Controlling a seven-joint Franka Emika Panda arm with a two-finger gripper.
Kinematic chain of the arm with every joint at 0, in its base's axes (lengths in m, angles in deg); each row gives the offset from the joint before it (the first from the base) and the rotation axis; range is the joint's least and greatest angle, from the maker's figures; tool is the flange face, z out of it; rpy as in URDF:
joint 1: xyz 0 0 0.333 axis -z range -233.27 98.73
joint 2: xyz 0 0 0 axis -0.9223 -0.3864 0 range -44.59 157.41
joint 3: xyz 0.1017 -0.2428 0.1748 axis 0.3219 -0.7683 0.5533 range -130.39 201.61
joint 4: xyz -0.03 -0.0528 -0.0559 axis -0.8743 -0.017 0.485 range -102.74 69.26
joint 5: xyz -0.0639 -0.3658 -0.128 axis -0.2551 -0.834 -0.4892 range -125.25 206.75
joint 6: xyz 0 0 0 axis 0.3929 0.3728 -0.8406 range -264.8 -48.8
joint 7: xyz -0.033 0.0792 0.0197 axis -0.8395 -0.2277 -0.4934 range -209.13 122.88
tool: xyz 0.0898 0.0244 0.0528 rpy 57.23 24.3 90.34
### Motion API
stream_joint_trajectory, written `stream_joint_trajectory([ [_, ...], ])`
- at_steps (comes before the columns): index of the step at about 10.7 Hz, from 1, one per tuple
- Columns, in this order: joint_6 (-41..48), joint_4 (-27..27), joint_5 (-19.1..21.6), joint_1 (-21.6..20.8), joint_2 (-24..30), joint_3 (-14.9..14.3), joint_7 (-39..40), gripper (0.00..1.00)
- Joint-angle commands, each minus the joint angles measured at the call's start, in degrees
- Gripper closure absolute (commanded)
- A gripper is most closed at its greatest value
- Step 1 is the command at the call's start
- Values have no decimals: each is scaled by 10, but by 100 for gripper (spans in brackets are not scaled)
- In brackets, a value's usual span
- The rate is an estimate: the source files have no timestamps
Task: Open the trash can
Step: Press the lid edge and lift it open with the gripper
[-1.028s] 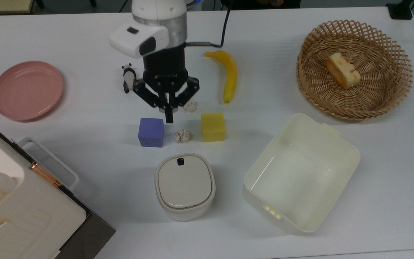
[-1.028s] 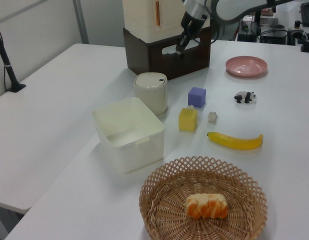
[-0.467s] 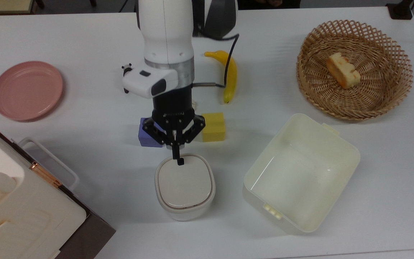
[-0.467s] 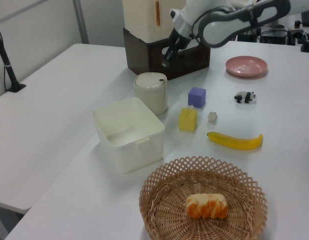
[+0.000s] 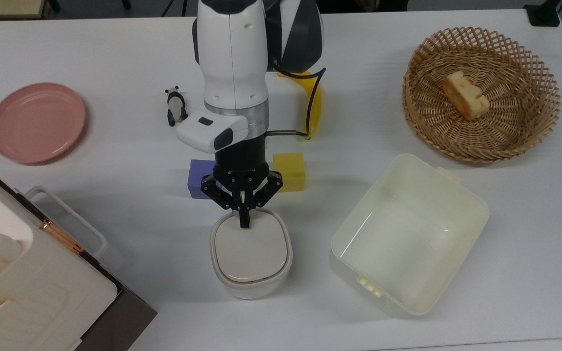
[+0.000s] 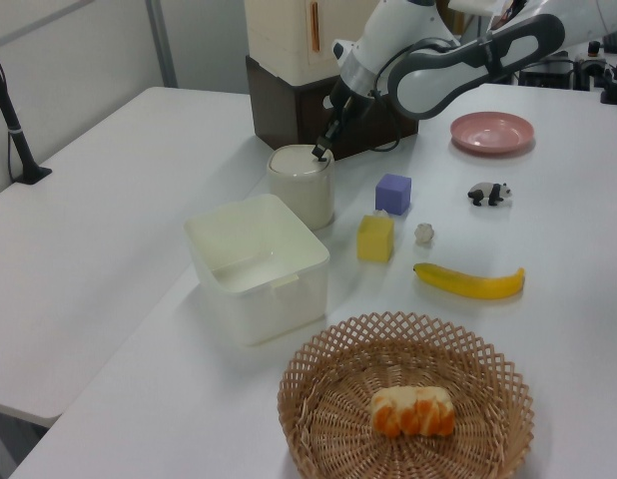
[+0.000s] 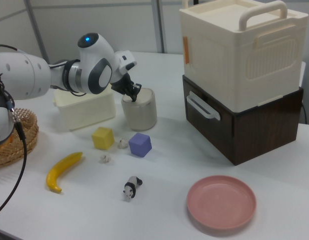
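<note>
Overhead, tool point(image 5: 243, 223) tip meets trash can point(image 5: 250, 253) lid on white table point(image 5: 115, 53).

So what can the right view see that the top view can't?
The right view has two crumpled paper balls beside the purple cube. The top view has the bread in the basket and the inside of the cream tub. Both have the tool at the trash can lid, the pink plate and the toy panda.
</note>
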Motion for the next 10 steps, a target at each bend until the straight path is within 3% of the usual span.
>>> stream_joint_trajectory([
  [1,-4,11,6,-5,-14,-4,0,100],
  [6,28,16,24,-7,33,-4,-9,100],
  [10,195,16,19,-7,119,-5,-5,100],
])
